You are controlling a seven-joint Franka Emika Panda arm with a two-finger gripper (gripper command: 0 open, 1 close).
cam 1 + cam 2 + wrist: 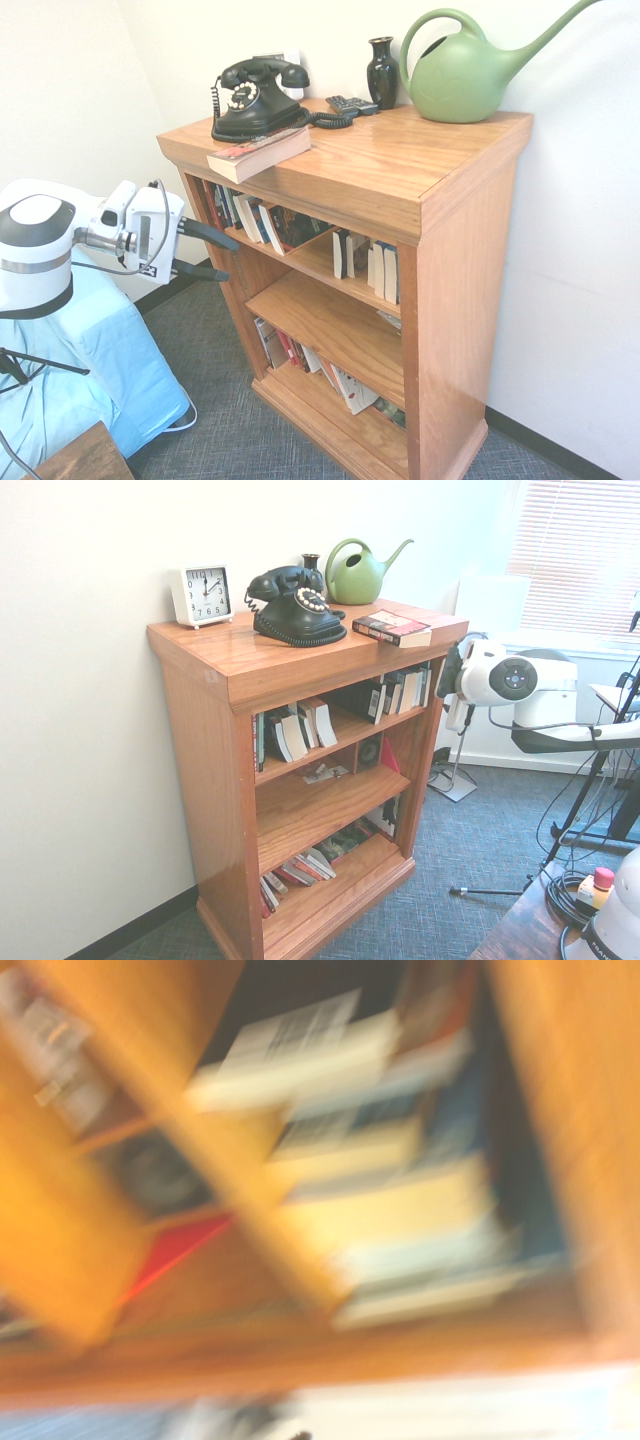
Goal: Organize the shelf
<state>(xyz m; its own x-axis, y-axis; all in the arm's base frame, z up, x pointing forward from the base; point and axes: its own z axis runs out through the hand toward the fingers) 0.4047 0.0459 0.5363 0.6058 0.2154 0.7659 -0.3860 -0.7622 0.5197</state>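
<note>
Wall (90, 60): pale and plain, behind the bookcase.
Bookcase (455, 260): honey-coloured wood, upright on the dark carpet (210, 430), just in front of me; heavy and stiff, I judge, so not a thing for me to lift; best left standing while I sort what it bears.
Gripper (230, 260): mine, fingers spread wide and nothing between them, near the front of the upper book row.
Thick paperback (258, 155): flat on top, jutting past the front edge; probably light, its covers smooth and bendy; I would pinch it across its thickness at that jutting end (handy of it to stick out).
Upper books (385, 270): some leaning, some upright; likely to slide or topple if I nudge one; I would take each by its two covers.
Telephone (250, 105): on top, hard and probably slippery; mind the cord.
Vase (382, 75): on top, likely fragile.
</note>
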